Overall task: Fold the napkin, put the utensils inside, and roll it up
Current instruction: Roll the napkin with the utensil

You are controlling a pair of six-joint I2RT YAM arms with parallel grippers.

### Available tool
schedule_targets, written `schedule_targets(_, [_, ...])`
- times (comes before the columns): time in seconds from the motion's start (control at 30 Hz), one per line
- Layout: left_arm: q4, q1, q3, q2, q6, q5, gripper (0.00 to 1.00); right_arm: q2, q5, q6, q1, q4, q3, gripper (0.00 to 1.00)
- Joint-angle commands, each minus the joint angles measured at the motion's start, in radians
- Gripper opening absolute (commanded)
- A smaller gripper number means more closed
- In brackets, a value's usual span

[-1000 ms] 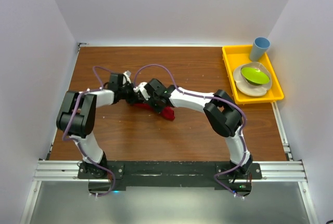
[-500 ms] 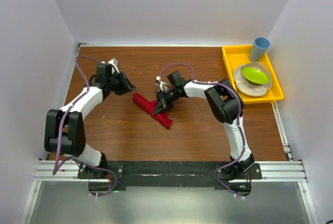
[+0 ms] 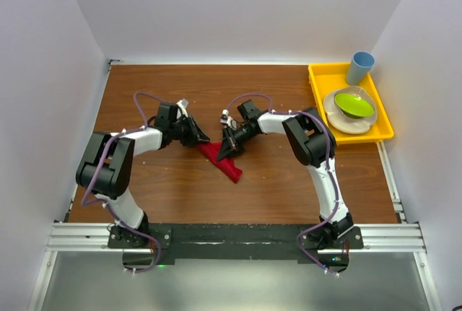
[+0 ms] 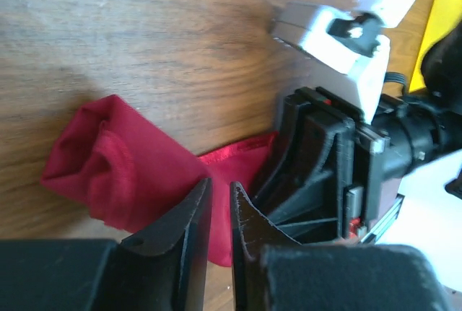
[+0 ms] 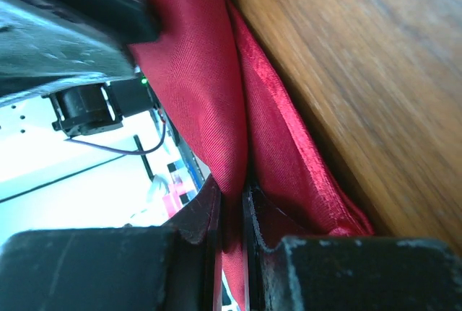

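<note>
The red napkin point(image 3: 225, 167) lies as a narrow, rolled bundle on the wooden table between my two grippers. My right gripper point(image 3: 225, 151) is at its middle and is shut on a fold of the cloth; in the right wrist view the red fabric point(image 5: 195, 58) runs down between the fingers of that gripper point(image 5: 231, 185). My left gripper point(image 3: 201, 140) is at the napkin's far-left end. In the left wrist view its fingers are almost together point(image 4: 220, 182) just over the rolled cloth point(image 4: 123, 174), with the right gripper's black body point(image 4: 325, 159) close beside. No utensil shows.
A yellow tray point(image 3: 317, 109) stands at the back right, holding a blue cup point(image 3: 360, 67) and a green bowl point(image 3: 354, 104) on a white plate. White walls close in the table on the left, back and right.
My left gripper swung away to the back left and has come back to the napkin's left end. My right gripper stayed at the napkin, which lies more compact.
</note>
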Motion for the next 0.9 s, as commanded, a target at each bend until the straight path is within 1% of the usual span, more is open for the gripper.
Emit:
schedule_targets(0.0, [0.101, 0.002, -0.013, 0.044, 0.006, 0.005, 0.18, 0.03, 0.164, -0.01, -0.001, -0.127, 0.014, 0.11])
schedule_targets(0.17, [0.126, 0.002, -0.025, 0.093, 0.049, -0.03, 0.17, -0.025, 0.22, -0.05, -0.003, -0.205, 0.058, 0.22])
schedule_targets(0.2, [0.126, 0.002, -0.027, 0.105, 0.057, -0.033, 0.16, -0.056, 0.239, -0.064, -0.001, -0.245, 0.066, 0.25])
schedule_targets(0.23, [0.126, 0.002, -0.027, 0.111, 0.065, -0.035, 0.16, -0.07, 0.254, -0.076, -0.001, -0.267, 0.073, 0.31])
schedule_targets(0.3, [0.127, 0.002, -0.03, 0.125, 0.076, -0.041, 0.15, -0.118, 0.314, -0.122, -0.003, -0.335, 0.095, 0.35])
schedule_targets(0.33, [0.132, 0.003, -0.031, 0.13, 0.08, -0.042, 0.15, -0.132, 0.337, -0.14, -0.003, -0.359, 0.103, 0.39])
schedule_targets(0.4, [0.135, 0.003, -0.038, 0.139, 0.083, -0.047, 0.15, -0.178, 0.403, -0.186, -0.003, -0.418, 0.112, 0.43])
schedule_targets(0.5, [0.146, 0.005, -0.042, 0.148, 0.082, -0.047, 0.15, -0.237, 0.461, -0.225, 0.002, -0.436, 0.078, 0.49])
schedule_targets(0.57, [0.15, 0.005, -0.042, 0.154, 0.082, -0.047, 0.15, -0.29, 0.486, -0.246, 0.009, -0.437, 0.04, 0.51])
schedule_targets(0.63, [0.147, 0.005, -0.039, 0.159, 0.085, -0.047, 0.15, -0.323, 0.523, -0.261, 0.025, -0.443, 0.02, 0.51])
schedule_targets(0.77, [0.147, 0.005, -0.038, 0.159, 0.08, -0.05, 0.15, -0.349, 0.561, -0.256, 0.063, -0.405, -0.075, 0.48])
schedule_targets(0.87, [0.14, 0.005, -0.033, 0.156, 0.082, -0.053, 0.15, -0.372, 0.622, -0.242, 0.074, -0.35, -0.144, 0.47])
